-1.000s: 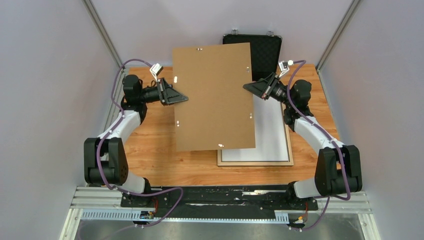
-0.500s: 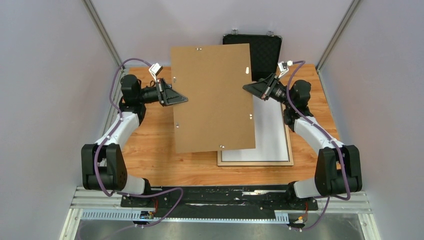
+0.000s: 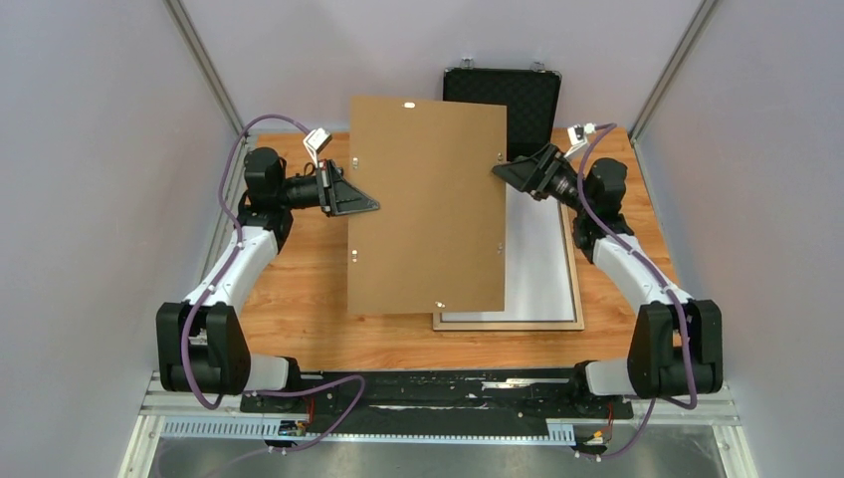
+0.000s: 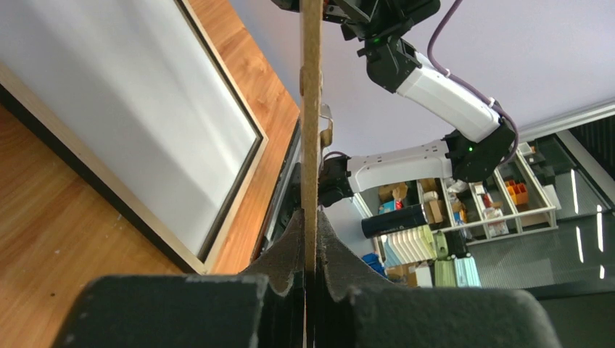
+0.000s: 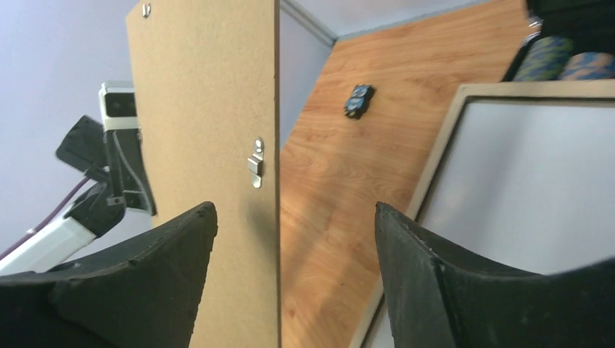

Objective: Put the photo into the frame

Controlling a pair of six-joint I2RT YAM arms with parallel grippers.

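Note:
The frame (image 3: 508, 325) lies flat on the right of the table, light wood rails up. Inside it the photo (image 3: 542, 249) shows only its plain white back. Above the table hangs the brown hardboard backing panel (image 3: 428, 199), covering the frame's left part. My left gripper (image 3: 370, 206) is shut on the panel's left edge. In the left wrist view both pads of the gripper (image 4: 310, 217) press the thin board (image 4: 310, 109). My right gripper (image 3: 498, 171) stands open at the panel's right edge. In the right wrist view its fingers (image 5: 295, 206) straddle that edge (image 5: 203, 94) without touching it.
An open black case (image 3: 518, 95) stands at the back behind the panel. A small dark blue object (image 5: 358, 100) lies on the wooden table (image 3: 299, 299) beyond the frame (image 5: 435, 145). Grey walls close in on both sides.
My right gripper has opened and let go of the panel's right edge. The panel has swung a little to the right and squarer, held by the left gripper alone.

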